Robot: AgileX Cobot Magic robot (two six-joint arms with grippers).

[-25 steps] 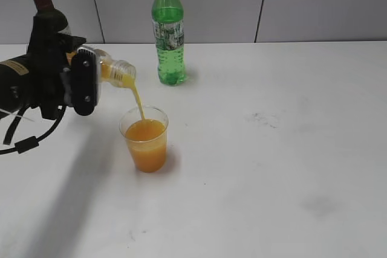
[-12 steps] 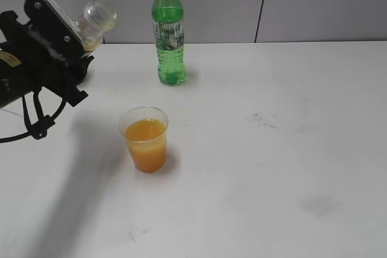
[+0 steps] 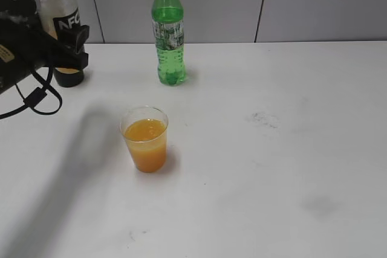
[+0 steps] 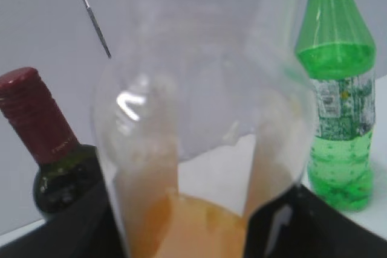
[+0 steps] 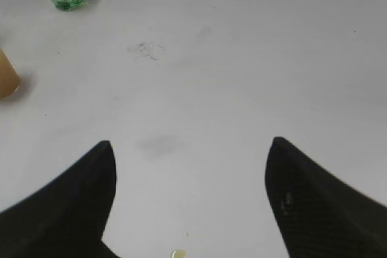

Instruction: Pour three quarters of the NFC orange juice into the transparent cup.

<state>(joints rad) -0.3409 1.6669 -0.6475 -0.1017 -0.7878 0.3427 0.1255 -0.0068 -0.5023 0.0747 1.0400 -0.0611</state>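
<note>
So your left gripper (image 3: 63, 49) is clamped on the NFC orange juice (image 3: 60, 13), upright, well up-left of the transparent cup (image 3: 145, 139); right gripper (image 5: 190, 167) hangs open, farther away.

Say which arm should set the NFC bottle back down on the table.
Left. Its tool already grips the upright NFC orange juice, above the table at the back left near the wine bottle. The right tool is open, empty, and far off to the right.
</note>
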